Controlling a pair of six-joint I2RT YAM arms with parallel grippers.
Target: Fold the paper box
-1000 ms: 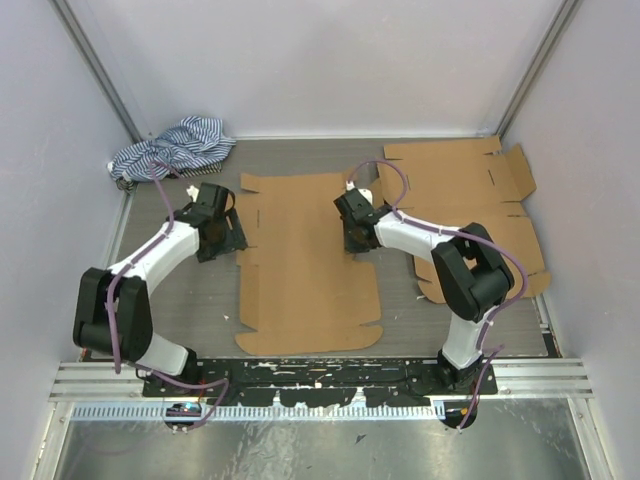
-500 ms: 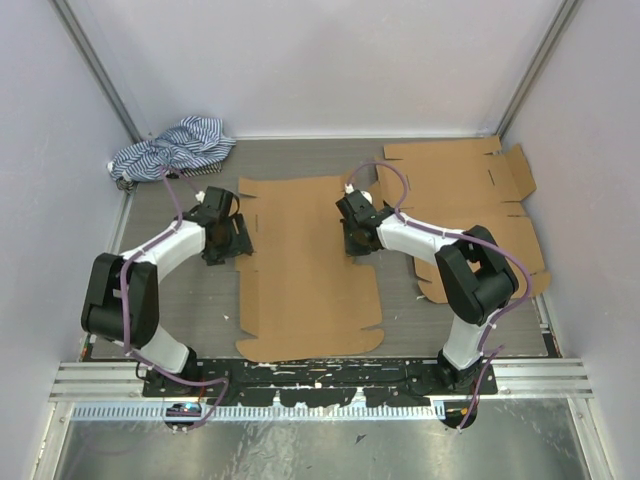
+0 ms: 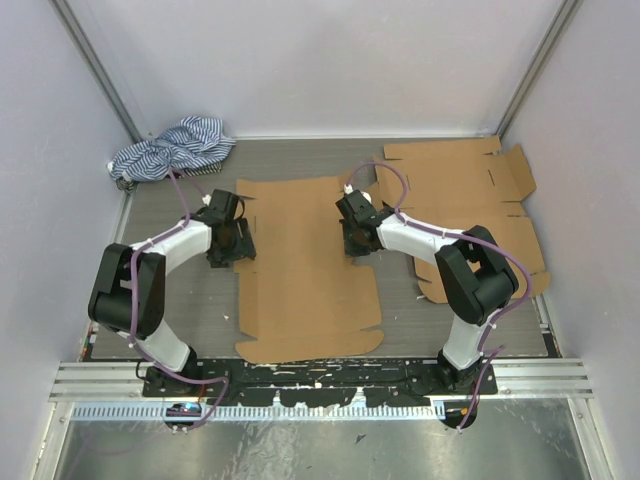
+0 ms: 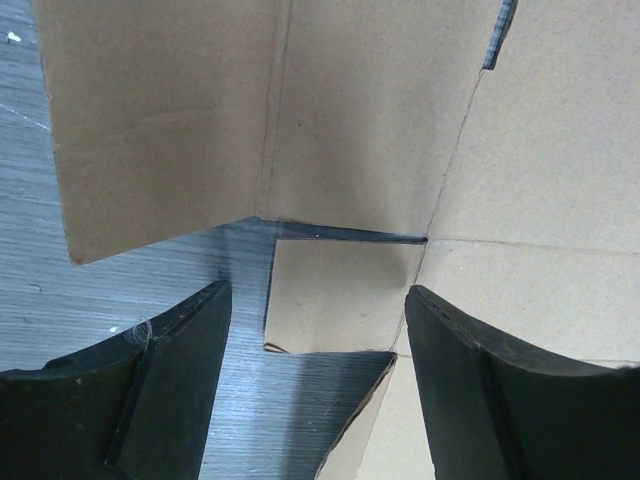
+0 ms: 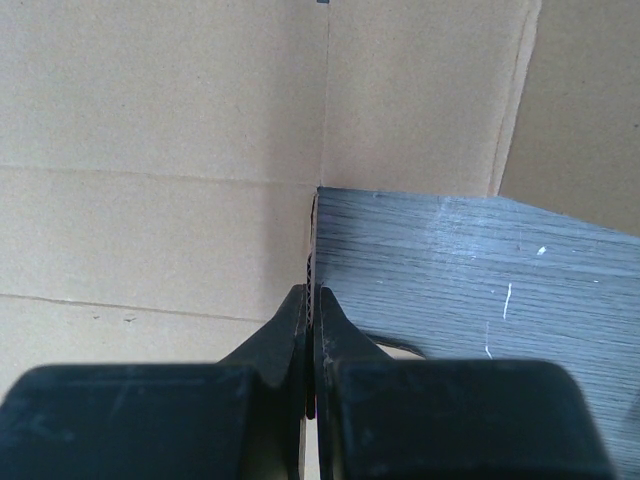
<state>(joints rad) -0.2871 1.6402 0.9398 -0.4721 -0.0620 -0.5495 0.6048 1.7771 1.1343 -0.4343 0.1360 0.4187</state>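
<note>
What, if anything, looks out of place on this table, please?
A crumpled striped cloth lies bunched in the far left corner, unrelated to box folding. A second cardboard blank lies at the right, slightly askew to the central blank.

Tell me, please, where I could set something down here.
Bare grey table lies between the left arm and the flat brown cardboard box blank, and just right of its near corner. A second cardboard sheet crowds the right side; a striped cloth, the back-left corner.

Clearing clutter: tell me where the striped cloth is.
Top view: the cloth is bunched in the far-left corner of the table, beyond the left gripper and left of the cardboard.
</note>
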